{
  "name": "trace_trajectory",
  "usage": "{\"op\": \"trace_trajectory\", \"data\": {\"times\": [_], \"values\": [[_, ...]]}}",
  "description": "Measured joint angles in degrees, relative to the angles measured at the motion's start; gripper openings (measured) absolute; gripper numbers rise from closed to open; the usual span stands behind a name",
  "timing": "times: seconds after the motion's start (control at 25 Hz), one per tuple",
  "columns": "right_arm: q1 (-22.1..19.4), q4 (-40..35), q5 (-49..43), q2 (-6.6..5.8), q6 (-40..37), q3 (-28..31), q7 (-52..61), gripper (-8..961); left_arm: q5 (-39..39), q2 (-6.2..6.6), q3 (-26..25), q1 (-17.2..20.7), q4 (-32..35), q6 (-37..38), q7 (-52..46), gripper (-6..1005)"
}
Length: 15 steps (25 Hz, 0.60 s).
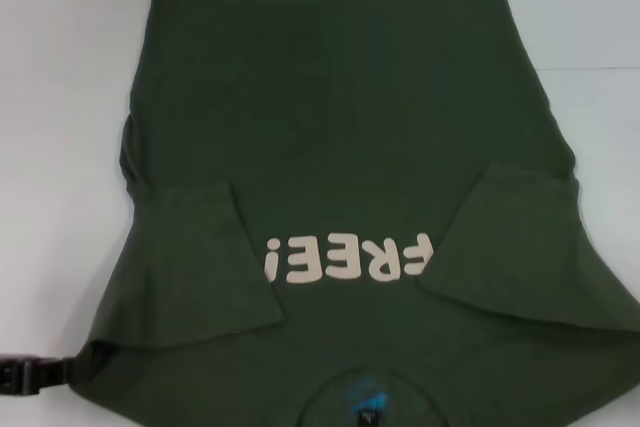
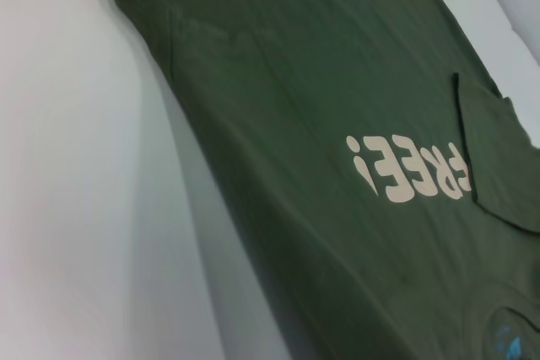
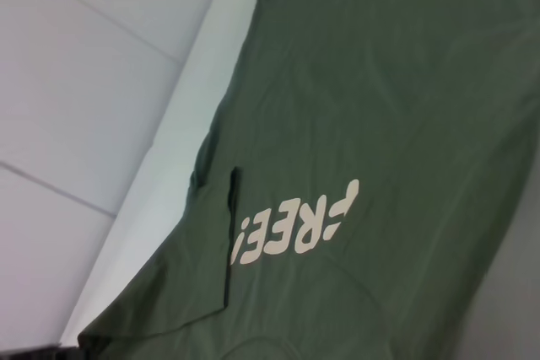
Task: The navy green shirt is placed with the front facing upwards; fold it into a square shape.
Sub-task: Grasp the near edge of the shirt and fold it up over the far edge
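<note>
The navy green shirt (image 1: 340, 117) lies flat on the white table (image 1: 60, 97), front up, collar (image 1: 365, 399) toward me and hem at the far side. Cream "FREE!" lettering (image 1: 350, 257) shows on the chest. Both sleeves are folded inward onto the body, one on the left (image 1: 200, 262) and one on the right (image 1: 530, 247). My left gripper (image 1: 28, 373) shows as a black part at the bottom left, right at the shirt's near left shoulder corner. My right gripper is out of view. The shirt also shows in the left wrist view (image 2: 337, 82) and the right wrist view (image 3: 380, 107).
White table surface runs along both sides of the shirt and beyond the hem (image 1: 590, 37). A pale wall or panel with seams shows beside the table in the right wrist view (image 3: 84, 82).
</note>
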Motion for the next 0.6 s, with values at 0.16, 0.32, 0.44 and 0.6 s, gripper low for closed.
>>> {"op": "trace_trajectory", "data": {"times": [0.16,0.32,0.44,0.6], "values": [[-1.71,-0.01,-0.04,-0.38,-0.84,0.08,-0.98,37,0.04,-0.08,-1.67,0.99,1.05,3.09,-0.12,1],[-3.34,-0.02,-0.05,-0.50,-2.44,0.51,-2.31,38,0.05,-0.08,-2.06,1.46,1.01,3.77,-0.10,1],[-4.28,-0.03,-0.05,-0.51,-3.23,1.53,-3.04,39,0.04,-0.15,-2.08,1.47,0.54,3.73,0.03,0],[-3.94,-0.09,0.02,-0.54,-3.34,3.94,-3.58,38,-0.44,0.15,-2.12,-0.19,-0.92,3.01,0.02,0]]}}
